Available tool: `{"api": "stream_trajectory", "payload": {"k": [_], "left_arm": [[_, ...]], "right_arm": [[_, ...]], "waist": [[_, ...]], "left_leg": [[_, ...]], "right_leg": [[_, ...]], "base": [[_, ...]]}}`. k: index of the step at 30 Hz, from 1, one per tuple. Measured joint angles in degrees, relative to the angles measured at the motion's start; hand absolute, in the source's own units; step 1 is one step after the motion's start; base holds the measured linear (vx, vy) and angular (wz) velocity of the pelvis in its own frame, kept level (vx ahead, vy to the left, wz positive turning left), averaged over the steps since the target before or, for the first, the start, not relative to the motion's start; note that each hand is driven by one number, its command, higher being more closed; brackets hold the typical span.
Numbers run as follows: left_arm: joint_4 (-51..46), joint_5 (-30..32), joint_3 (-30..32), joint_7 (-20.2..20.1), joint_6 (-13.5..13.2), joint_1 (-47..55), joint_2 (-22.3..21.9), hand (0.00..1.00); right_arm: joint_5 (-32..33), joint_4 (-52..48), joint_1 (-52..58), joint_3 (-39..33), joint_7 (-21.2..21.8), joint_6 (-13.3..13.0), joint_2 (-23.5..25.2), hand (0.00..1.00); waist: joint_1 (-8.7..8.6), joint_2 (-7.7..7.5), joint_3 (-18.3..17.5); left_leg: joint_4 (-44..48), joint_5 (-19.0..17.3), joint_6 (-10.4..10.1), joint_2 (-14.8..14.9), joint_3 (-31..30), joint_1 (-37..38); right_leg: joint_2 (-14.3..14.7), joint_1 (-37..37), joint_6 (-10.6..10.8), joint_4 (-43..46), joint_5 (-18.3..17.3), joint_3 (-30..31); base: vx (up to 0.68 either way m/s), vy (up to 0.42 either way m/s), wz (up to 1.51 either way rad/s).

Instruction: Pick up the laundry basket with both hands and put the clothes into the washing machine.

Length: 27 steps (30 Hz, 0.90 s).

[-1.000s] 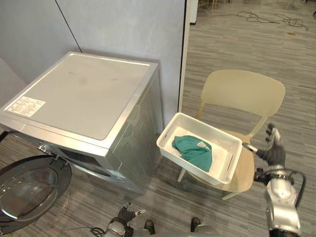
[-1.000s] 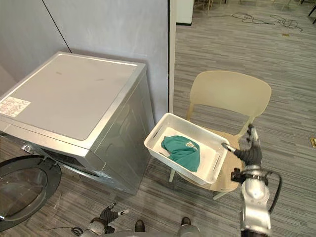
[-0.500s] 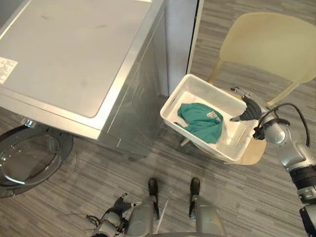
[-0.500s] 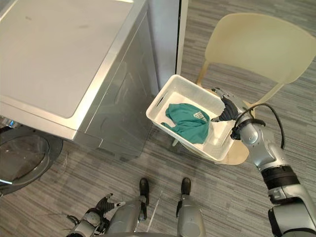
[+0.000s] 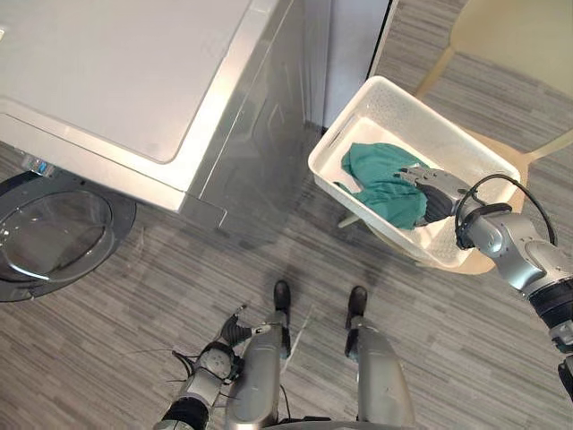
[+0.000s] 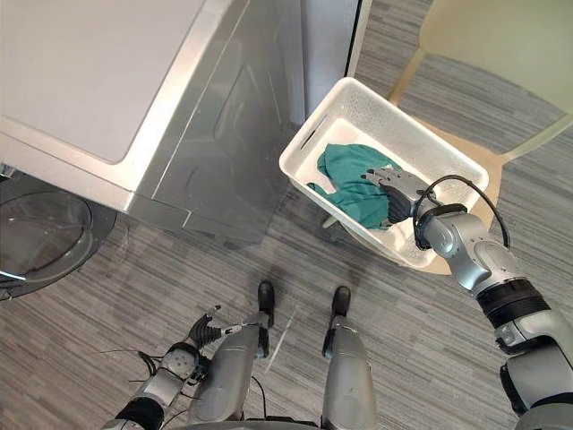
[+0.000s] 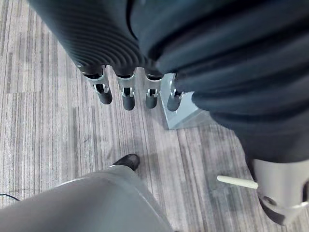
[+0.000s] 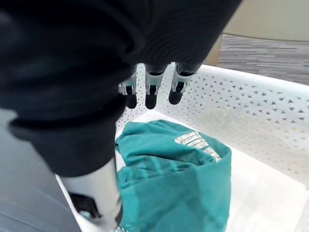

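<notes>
Laundry basket (image 5: 345, 121) sits on a beige chair (image 5: 510, 36) at 2 o'clock, teal garment (image 5: 380, 179) inside, right hand (image 5: 436, 193) spread over the cloth; it should probably shift to the rim while the slack-fingered left hand (image 5: 226, 339), at 7 o'clock, takes the opposite side.

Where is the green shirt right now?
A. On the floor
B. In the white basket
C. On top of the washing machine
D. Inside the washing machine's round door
B: the green shirt lies crumpled inside the white basket, with the robot's right hand reaching in over it.
</notes>
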Motion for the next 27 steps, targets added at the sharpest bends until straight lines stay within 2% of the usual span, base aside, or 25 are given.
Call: {"api": "stream_trajectory", "payload": {"k": [5, 7, 9, 13, 17, 26, 27], "left_arm": [[-2.07, -1.02, 0.03, 1.01, -0.01, -0.74, -0.36, 0.0], [-3.11, -1.73, 0.23, 1.37, 0.0, -1.61, -0.8, 0.0], [-4.98, -2.15, 0.24, 2.43, -0.03, -2.54, -1.59, 0.0], [-9.38, -3.22, 0.58, 3.68, -0.38, -3.64, -2.61, 0.0], [-12.22, -4.38, 0.93, 5.14, -0.56, -4.12, -2.96, 0.0], [-11.89, -5.45, 2.65, 6.0, -0.38, -4.02, -3.47, 0.0], [-11.6, -5.49, 3.05, 6.01, -0.35, -4.03, -3.54, 0.0]], "right_arm": [[-0.61, 0.65, -0.42, -0.3, -2.85, 0.61, 0.09, 0.0], [-2.0, 1.68, -0.35, -0.24, -3.67, 1.53, 0.51, 0.0], [-2.18, 1.84, -0.48, -0.27, -4.68, 2.24, 0.85, 0.0], [-2.2, 4.34, -2.35, -0.42, -6.89, 2.73, 2.9, 0.0], [-2.14, 7.77, -4.6, -2.95, -9.99, 4.88, 6.55, 0.0], [-2.14, 13.02, -6.52, -5.03, -13.28, 6.09, 11.66, 0.0], [-2.14, 13.64, -6.51, -5.08, -13.35, 6.15, 12.13, 1.0]], "waist": [[0.43, -0.07, 0.38], [1.65, -0.08, 0.53], [1.84, -0.1, 0.57], [1.77, -0.15, 1.31], [1.74, -0.32, 1.61], [1.68, -0.7, 1.82], [1.72, -0.79, 1.78]], "left_leg": [[0.03, 1.11, -0.37, -0.09, -0.08, -3.9], [0.09, 1.24, -0.49, -0.06, 0.0, -5.82], [0.14, 1.63, -0.77, 0.04, 0.22, -7.88], [1.88, 1.85, -0.82, 0.09, 0.43, -11.58], [5.38, 1.64, -0.6, -0.08, 0.77, -16.64], [8.52, 0.39, 0.39, 0.43, 2.05, -19.17], [8.69, 0.39, 0.39, 0.55, 2.28, -19.17]], "right_leg": [[-1.0, -5.0, -0.37, 3.81, -1.34, -0.67], [-1.51, -7.46, -0.63, 5.61, -2.01, -0.76], [-1.87, -9.88, -0.95, 7.16, -2.51, -1.11], [-2.95, -13.29, -1.2, 10.25, -3.91, -2.29], [-4.16, -17.73, -1.37, 14.17, -5.51, -2.84], [-4.88, -19.69, -1.53, 17.43, -7.18, -2.98], [-4.88, -19.67, -1.53, 17.52, -7.16, -2.96]], "base": [[-0.05, -0.024, 0.13], [-0.05, -0.043, 0.09], [-0.05, -0.061, 0.17], [-0.01, -0.036, 0.21], [-0.01, -0.013, 0.2], [-0.03, -0.009, 0.07], [0.0, 0.0, 0.0]]}}
